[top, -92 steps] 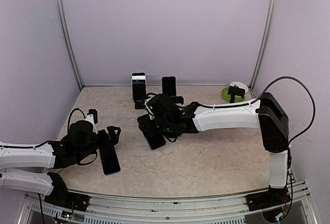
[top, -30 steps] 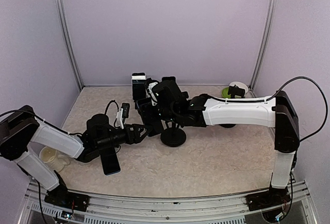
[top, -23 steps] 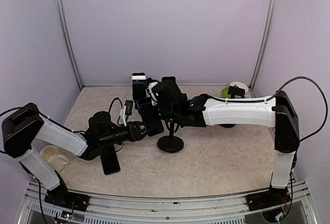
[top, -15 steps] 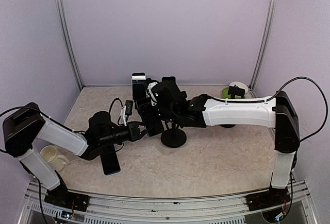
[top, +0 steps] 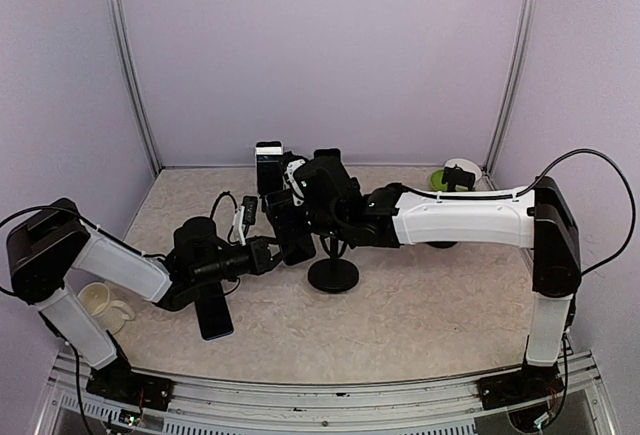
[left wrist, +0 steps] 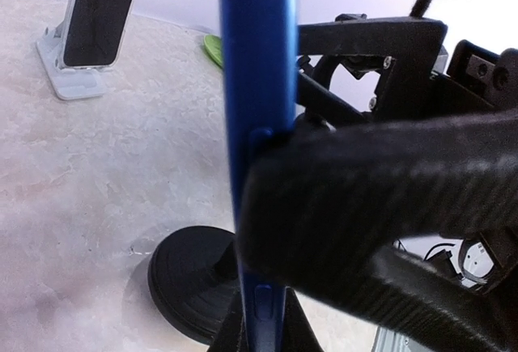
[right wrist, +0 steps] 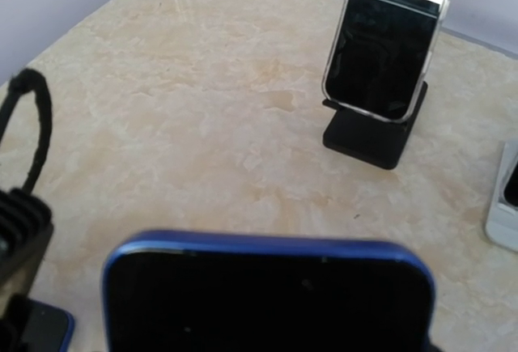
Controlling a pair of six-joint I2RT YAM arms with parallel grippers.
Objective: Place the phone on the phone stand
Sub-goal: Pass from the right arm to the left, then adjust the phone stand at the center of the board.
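Observation:
The phone (top: pixel 293 239) has a blue case and a dark screen, and hangs upright above the table between both arms. My left gripper (top: pixel 272 252) reaches in from the left and is shut on the phone's edge; the left wrist view shows the blue edge (left wrist: pixel 255 109) pinched low down by that gripper (left wrist: pixel 267 328). My right gripper (top: pixel 306 219) comes in from the right around the same phone (right wrist: pixel 267 295), which fills the bottom of the right wrist view and hides its fingers. The phone stand (top: pixel 333 275), black with a round base (left wrist: pixel 190 283), stands just below and right of the phone.
A second blue phone (top: pixel 213 313) lies flat near my left arm, with a pale cup (top: pixel 97 300) to its left. Two phones on stands (top: pixel 268 163) (top: pixel 327 165) sit at the back wall. A green dish (top: pixel 452 181) is at the back right.
My left gripper has closed onto the phone's edge over the last second. The stand's base has shifted a little on the table. The right arm has moved up.

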